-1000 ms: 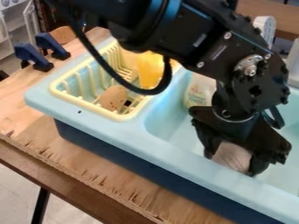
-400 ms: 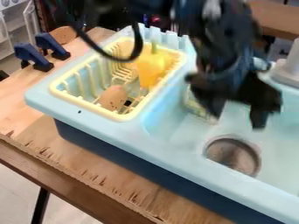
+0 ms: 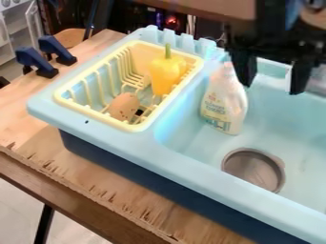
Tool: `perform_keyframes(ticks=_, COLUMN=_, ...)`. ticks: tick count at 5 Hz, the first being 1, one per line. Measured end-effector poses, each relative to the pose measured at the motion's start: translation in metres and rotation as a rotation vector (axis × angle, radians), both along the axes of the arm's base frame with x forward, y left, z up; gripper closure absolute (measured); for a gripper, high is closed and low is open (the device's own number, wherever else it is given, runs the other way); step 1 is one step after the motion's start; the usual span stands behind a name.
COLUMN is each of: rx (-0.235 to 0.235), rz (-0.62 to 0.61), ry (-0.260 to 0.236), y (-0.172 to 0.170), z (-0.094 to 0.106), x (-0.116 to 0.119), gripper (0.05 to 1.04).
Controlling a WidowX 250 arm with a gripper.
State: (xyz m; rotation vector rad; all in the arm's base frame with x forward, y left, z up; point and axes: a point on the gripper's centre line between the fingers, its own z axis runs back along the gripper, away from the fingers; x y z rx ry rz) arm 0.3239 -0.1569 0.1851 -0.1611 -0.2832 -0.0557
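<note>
The gripper (image 3: 270, 86) hangs at the upper right over the far part of the light blue sink (image 3: 191, 166), its two fingers spread apart with nothing between them. Just left of and below the fingers, a white spray bottle (image 3: 224, 101) leans in the basin against its left wall. A round metal cup or drain (image 3: 253, 169) lies on the basin floor nearer the front. In the yellow dish rack (image 3: 137, 127) on the left, a yellow bell pepper (image 3: 167, 73) stands stem up at the back, and a brown egg-like object (image 3: 123, 106) with dark marks lies nearer the front.
Two blue clamps (image 3: 36, 61) grip the wooden table (image 3: 38, 102) at the upper left. The sink's raised rim runs diagonally toward the lower right, and a notched back edge (image 3: 185, 44) rises behind the rack.
The gripper has risen and moved back from the basin's front to the upper right, uncovering the round metal piece and the spray bottle. The rack's contents have stayed put.
</note>
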Motion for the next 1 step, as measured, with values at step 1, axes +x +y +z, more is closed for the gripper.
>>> perform_keyframes(ticks=1, rx=0.181, rz=-0.020, ry=0.123, y=-0.0120, z=-0.0071, x=-0.0134, gripper=0.082)
